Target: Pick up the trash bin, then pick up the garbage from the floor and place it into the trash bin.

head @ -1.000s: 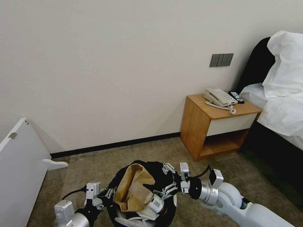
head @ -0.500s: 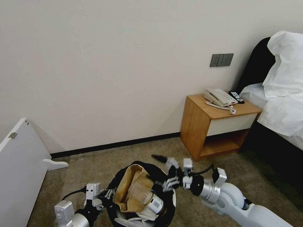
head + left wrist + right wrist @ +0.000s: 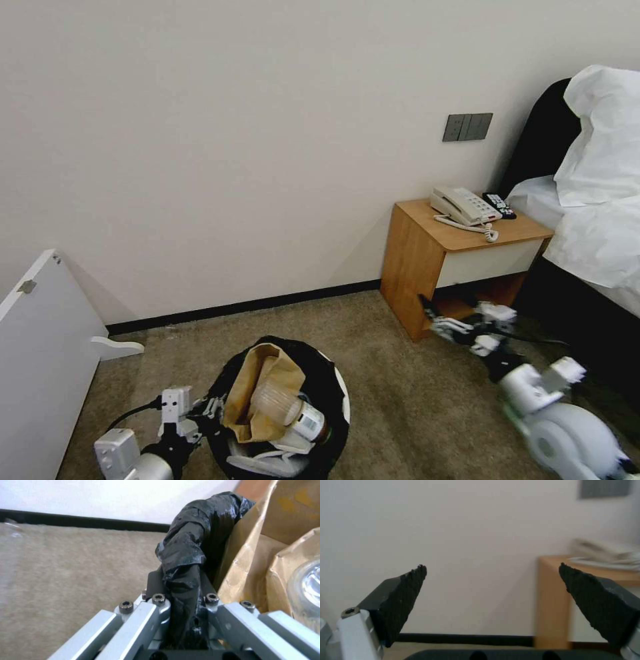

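Jaws of the left gripper [image 3: 181,597] are clamped on the black liner at the rim of the trash bin [image 3: 337,383], holding it above the carpet. Just beyond those jaws, inside the bin, sit a brown paper bag [image 3: 257,387] and a bottle [image 3: 287,410]. The right gripper [image 3: 490,580], jaws spread wide and empty, hangs well apart near the nightstand [image 3: 427,267].

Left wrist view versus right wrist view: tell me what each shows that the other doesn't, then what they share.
Left wrist alone: the left gripper shut on the trash bin's black liner, with the brown paper bag and a clear bottle inside. Right wrist alone: the right gripper open and empty, facing the nightstand and telephone. Both: carpet, black baseboard, pale wall.
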